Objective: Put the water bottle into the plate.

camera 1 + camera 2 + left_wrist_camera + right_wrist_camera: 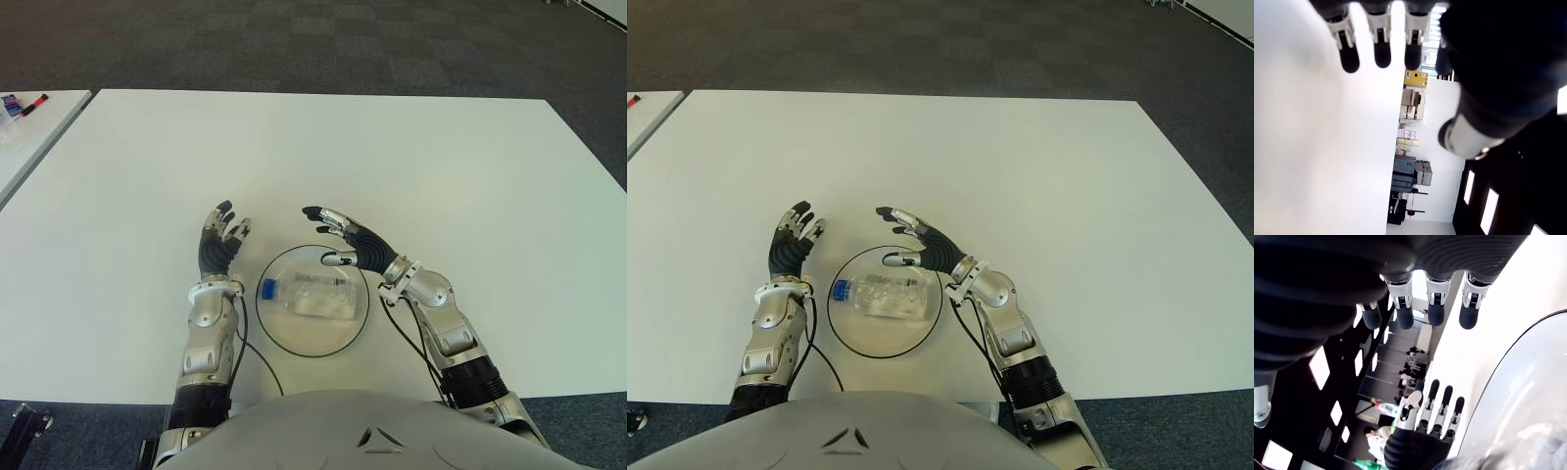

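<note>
Water bottle [315, 294] lies on its side inside the plate [279, 334], blue cap [266, 289] pointing to the robot's left, clear body across the plate's middle. Plate is a round white dish with a dark rim, sitting on the white worktop [323, 157] close to the robot's torso. Right robot hand [350, 243] shows over the plate's far right edge, just beyond the bottle, fingers [318, 214] stretched out and spread toward the left, thumb [337, 260] apart from them; it holds nothing, and no finger can be seen touching the bottle. Right wrist view confirms it: four fingertips extended straight, empty space under the palm, the plate's rim and a bit of the clear bottle at the edge. Left robot hand [220, 245] shows just beside the plate on its left, palm facing inward over the worktop, fingers extended and slightly fanned, gripping nothing; left wrist view has the fingertips straight above bare white surface. Right hand is held above the worktop; cannot tell whether the left hand actually touches it. Far left, a second white table [29, 137] with a red-capped marker [34, 102] on it, well apart from the plate. Dark carpet [323, 44] beyond the worktop.
</note>
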